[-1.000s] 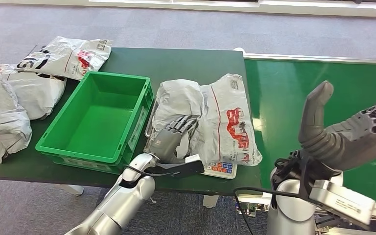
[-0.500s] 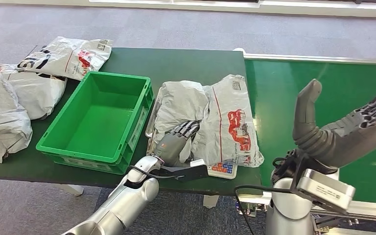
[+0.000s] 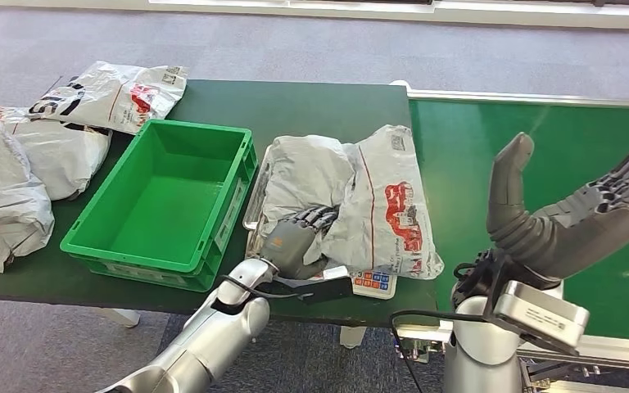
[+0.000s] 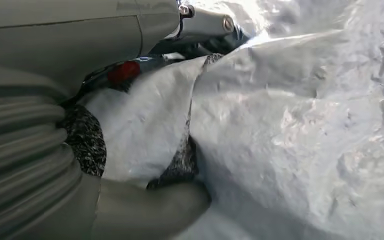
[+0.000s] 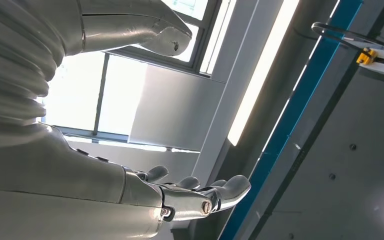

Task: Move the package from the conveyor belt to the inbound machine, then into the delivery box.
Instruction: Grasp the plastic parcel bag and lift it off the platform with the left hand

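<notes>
Fingers (image 3: pixel 315 217) of your left hand (image 3: pixel 293 241), lower centre of the head view, curl into a fold of the grey courier package (image 3: pixel 352 201); the left wrist view shows the thumb (image 4: pixel 150 212) pressing the crumpled plastic from the other side, so the hand pinches the package. That package lies at centre frame on the inbound machine (image 3: pixel 368 282), a scale whose keypad shows at its front edge. Your right hand (image 3: pixel 577 217), at the right edge, is raised palm-up over the green conveyor belt (image 3: pixel 491 131), fingers spread, holding nothing. A green delivery box (image 3: pixel 237 196) sits just left of the package. Three more grey packages (image 3: pixel 41 151) lie at upper left on the dark table (image 3: pixel 295 102).
</notes>
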{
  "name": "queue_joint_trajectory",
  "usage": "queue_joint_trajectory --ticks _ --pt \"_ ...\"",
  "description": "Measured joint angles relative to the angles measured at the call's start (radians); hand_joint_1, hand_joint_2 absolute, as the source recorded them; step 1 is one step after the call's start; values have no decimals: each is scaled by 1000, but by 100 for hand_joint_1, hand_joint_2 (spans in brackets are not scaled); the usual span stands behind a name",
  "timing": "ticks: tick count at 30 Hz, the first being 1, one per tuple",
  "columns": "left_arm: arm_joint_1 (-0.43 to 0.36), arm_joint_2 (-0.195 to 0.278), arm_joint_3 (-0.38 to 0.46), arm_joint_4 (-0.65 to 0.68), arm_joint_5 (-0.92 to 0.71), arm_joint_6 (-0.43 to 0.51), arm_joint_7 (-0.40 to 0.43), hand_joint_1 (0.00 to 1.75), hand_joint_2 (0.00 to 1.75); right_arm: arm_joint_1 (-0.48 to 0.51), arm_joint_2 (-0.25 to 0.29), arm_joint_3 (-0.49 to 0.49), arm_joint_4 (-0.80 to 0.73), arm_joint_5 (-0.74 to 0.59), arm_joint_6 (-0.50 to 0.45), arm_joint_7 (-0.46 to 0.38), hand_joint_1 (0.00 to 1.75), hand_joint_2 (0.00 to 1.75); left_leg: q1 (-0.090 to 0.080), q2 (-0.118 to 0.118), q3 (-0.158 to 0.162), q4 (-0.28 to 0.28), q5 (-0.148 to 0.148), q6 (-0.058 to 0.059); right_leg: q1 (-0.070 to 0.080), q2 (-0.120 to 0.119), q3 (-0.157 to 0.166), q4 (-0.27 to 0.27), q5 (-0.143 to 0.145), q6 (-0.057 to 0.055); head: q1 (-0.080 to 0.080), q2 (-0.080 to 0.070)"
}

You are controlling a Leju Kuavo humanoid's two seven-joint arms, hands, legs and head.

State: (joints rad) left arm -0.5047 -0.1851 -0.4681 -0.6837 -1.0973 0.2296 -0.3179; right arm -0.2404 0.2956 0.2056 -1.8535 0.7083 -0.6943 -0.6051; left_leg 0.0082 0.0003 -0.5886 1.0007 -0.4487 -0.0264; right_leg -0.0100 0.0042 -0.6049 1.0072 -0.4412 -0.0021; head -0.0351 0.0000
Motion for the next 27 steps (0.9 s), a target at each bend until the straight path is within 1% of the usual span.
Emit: queue_joint_trajectory --ticks 14,27 --pt "-4 -5 0 -10 21 1 -12 175 175 0 0 0 8 5 0 3 0 175 0 0 0 0 0 0 0 0 0 0 0 0 0 0" --pt "0 -4 0 -51 40 0 -24 175 175 -1 0 0 22 8 0 7 0 175 0 0 0 0 0 0 0 0 0 0 0 0 0 0"
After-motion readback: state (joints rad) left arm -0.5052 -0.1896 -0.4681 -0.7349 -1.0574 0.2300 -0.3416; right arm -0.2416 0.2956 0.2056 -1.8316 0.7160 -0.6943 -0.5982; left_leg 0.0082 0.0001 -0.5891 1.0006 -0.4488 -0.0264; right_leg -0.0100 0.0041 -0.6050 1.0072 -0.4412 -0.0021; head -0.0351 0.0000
